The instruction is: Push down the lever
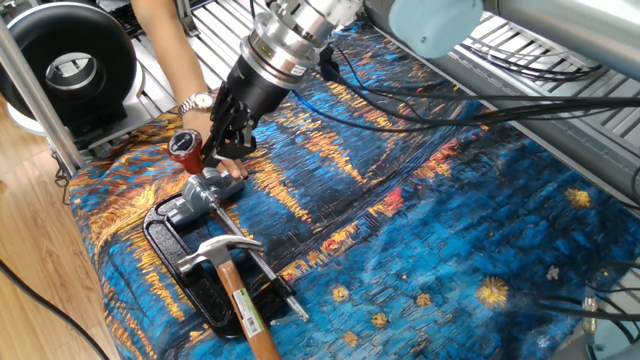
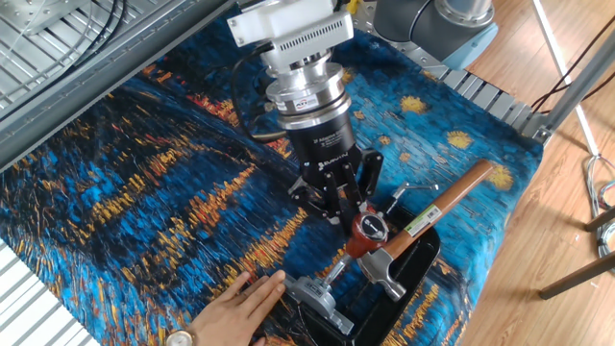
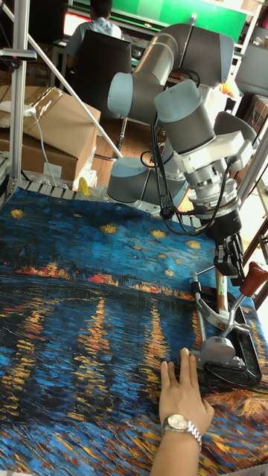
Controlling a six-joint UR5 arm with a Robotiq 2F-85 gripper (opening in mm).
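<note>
The lever is a thin silver rod with a dark-red knob (image 1: 183,148) that rises from a silver pivot base (image 1: 203,190). It leans towards the black tray. In the other fixed view the knob (image 2: 366,231) is over the hammer head, and in the tall view the knob (image 3: 253,279) is at the far right. My gripper (image 1: 213,145) is partly open with nothing between its fingers, and its tip (image 2: 339,210) rests against the side of the knob. In the tall view the gripper (image 3: 230,266) is just left of the knob.
A person's hand (image 1: 226,166) with a wristwatch (image 2: 179,338) lies flat on the cloth, holding the pivot base. A hammer with a wooden shaft (image 1: 237,282) lies across a black tray (image 1: 160,232) just beyond the lever. Cables (image 1: 420,95) trail behind my arm.
</note>
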